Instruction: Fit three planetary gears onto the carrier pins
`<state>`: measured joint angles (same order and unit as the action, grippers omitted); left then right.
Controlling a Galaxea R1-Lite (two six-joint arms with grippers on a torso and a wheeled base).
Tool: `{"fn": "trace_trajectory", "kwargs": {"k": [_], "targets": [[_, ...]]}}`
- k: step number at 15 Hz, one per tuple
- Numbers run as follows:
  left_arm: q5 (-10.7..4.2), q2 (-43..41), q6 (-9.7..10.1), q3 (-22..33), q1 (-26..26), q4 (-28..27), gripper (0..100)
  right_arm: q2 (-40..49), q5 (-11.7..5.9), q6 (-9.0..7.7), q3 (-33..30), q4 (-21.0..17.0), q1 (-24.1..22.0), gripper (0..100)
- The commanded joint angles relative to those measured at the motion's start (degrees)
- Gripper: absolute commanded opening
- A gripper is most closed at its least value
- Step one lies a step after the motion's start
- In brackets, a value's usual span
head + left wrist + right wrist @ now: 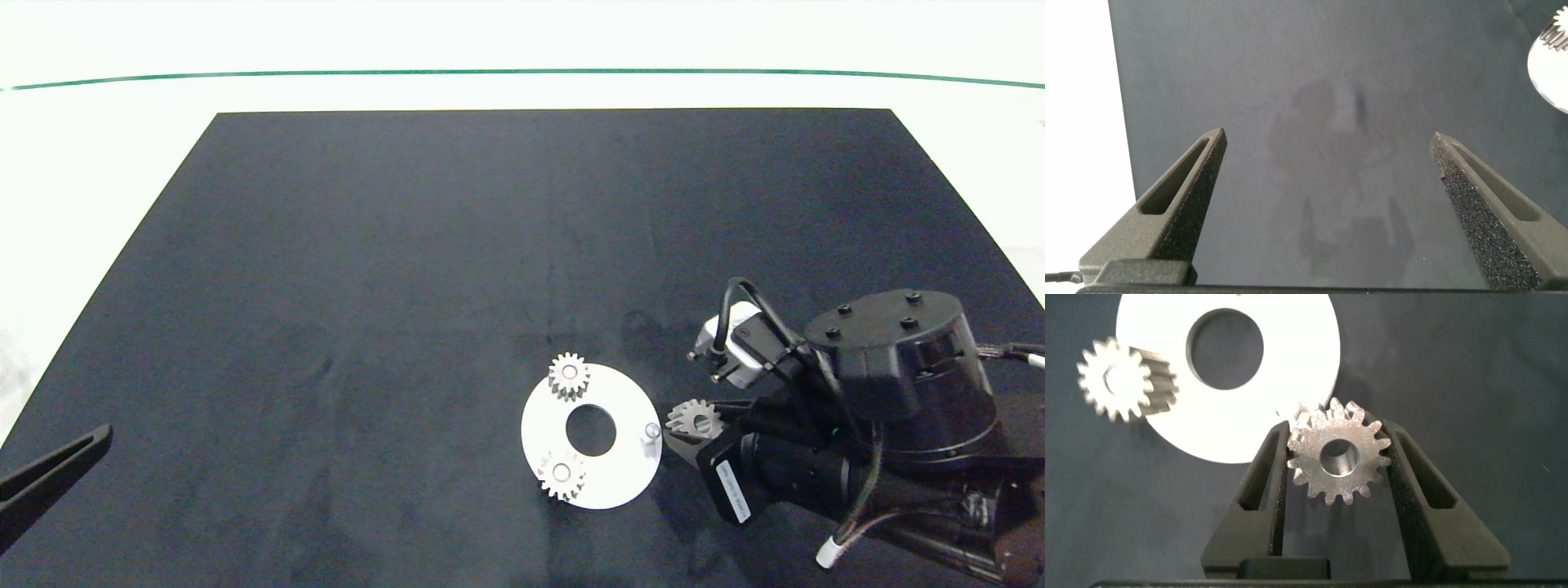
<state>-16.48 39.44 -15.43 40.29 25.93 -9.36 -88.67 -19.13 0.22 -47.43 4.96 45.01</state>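
— Where is the third gear (694,419)?

— Clamped flat between the right gripper's (1336,461) fingers, just beside the white disc (624,482), the one bare pin (651,432) lying disc-ward of it. The left gripper (1327,159) idles spread and empty, far off.

— And the views?

— The head view shows two gears seated; in the right wrist view the held gear hides that pin.

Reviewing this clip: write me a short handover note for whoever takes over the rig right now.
Right gripper: shut on the third small silver-grey metal spur gear, held just beside the flat white ring-shaped disc.
Left gripper: open, empty, parked over the dark mat at the table's left edge.
Done: two gears sit on pins, the far one and the near one.
Left: seat the held gear on the one bare silver-white pin, then release.
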Motion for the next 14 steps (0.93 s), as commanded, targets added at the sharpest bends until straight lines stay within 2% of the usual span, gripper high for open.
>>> {"fn": "trace_trajectory", "kwargs": {"k": [1,5,14], "targets": [[-0.13,0.11,-0.12,0.14,0.00,-0.04,100,-4.05,-0.12,0.31,-2.40,0.05,0.96,22],[-0.04,0.11,-0.12,0.14,0.00,-0.04,100,-5.63,-0.12,1.10,-3.28,0.05,2.10,22],[-0.13,-0.76,-0.12,-0.21,0.00,-0.04,100,-7.30,-0.38,1.36,-3.46,0.05,2.10,22]]}}
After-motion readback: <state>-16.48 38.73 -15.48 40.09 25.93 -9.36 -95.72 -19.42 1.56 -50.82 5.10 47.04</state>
